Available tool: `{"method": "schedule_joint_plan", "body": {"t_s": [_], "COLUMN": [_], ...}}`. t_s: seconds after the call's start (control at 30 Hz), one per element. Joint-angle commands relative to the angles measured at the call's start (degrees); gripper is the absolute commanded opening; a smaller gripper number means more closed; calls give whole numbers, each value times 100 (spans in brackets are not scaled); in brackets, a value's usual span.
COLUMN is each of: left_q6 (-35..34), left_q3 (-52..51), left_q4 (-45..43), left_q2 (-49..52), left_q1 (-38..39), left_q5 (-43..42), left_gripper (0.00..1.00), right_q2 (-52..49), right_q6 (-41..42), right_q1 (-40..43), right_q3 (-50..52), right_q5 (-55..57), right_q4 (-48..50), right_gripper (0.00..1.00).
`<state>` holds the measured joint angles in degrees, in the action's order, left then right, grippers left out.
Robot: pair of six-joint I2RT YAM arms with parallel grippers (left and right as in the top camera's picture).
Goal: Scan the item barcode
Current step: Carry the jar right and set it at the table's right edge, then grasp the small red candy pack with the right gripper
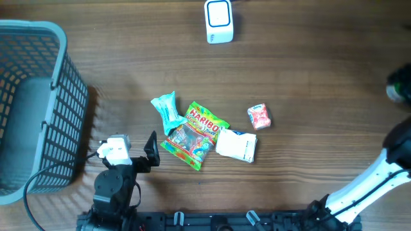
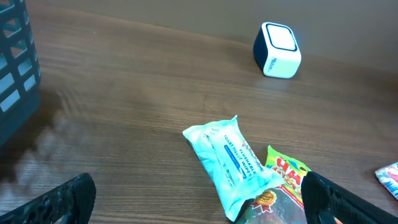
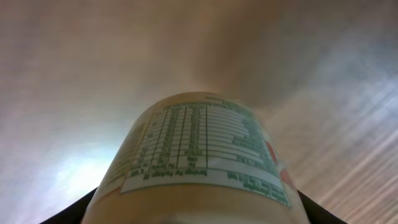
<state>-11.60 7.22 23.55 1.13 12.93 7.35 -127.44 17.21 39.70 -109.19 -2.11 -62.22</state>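
While the right hand (image 3: 196,214) grips a labelled container (image 3: 199,143) at the right edge of the surface (image 1: 308,77), scanning awaits.
Next, likely: set the container down there; left hand (image 2: 205,199) gapes wide, empty.

Left arm (image 1: 114,186) black with a white wrist block (image 1: 114,149) and looping black cable (image 1: 40,174); right arm (image 1: 369,186) white-linked, black-jointed.

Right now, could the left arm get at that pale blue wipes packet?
Probably yes. The left gripper is open and faces the wipes packet, which lies just ahead with only bare table between. The Haribo bag lies against the packet's near side, so it might get nudged.
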Motion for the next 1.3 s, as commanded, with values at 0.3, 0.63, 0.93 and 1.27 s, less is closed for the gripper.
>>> {"method": "schedule_joint_plan", "body": {"t_s": [0.3, 0.63, 0.93, 1.27], "left_q6": [90, 90, 90, 90], "left_q3": [-26, -26, -26, -26], "left_q4": [-15, -15, -15, -15], "left_q2": [-26, -26, -26, -26], "left_q1": [-42, -42, -42, -42], "left_q5": [-48, -48, -48, -48], "left_gripper": [100, 100, 100, 100], "right_q2": [732, 1423, 1980, 2946], "right_q6": [109, 704, 1910, 2374], "right_q1": [323, -2422, -3370, -3377], "right_q3": [-1191, 723, 4651, 5040], "right_q5": [-1510, -2402, -2476, -2625], "right_q4": [-1231, -2568, 262, 686], "right_gripper": [100, 99, 100, 100]}}
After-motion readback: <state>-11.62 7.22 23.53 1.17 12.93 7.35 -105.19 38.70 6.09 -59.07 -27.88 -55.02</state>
